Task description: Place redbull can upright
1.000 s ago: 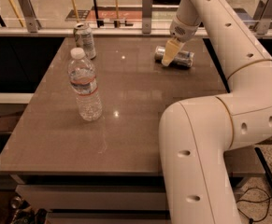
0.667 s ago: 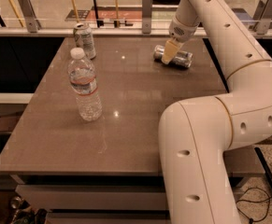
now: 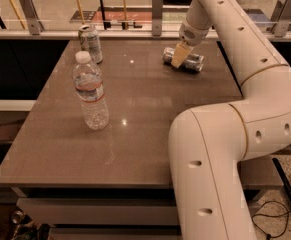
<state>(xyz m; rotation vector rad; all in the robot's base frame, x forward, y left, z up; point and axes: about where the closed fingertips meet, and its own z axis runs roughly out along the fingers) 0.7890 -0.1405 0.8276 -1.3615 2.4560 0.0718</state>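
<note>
The redbull can (image 3: pixel 191 62) is a slim silver can with blue print. It lies on its side at the far right of the brown table (image 3: pixel 135 134). My gripper (image 3: pixel 179 57) comes down from above on the end of the white arm (image 3: pixel 220 19). It sits right at the can's left half and covers part of it. I cannot see whether it holds the can.
A clear plastic water bottle (image 3: pixel 90 91) stands upright at the left middle of the table. A white-and-green-labelled can (image 3: pixel 90 42) stands upright at the far left corner. A metal railing (image 3: pixel 157 6) runs behind the table. My arm's lower links (image 3: pixel 210 174) cover the front right.
My gripper has shifted slightly left and down at the can. The can has shifted slightly left; the bottle and the other can have not moved.
</note>
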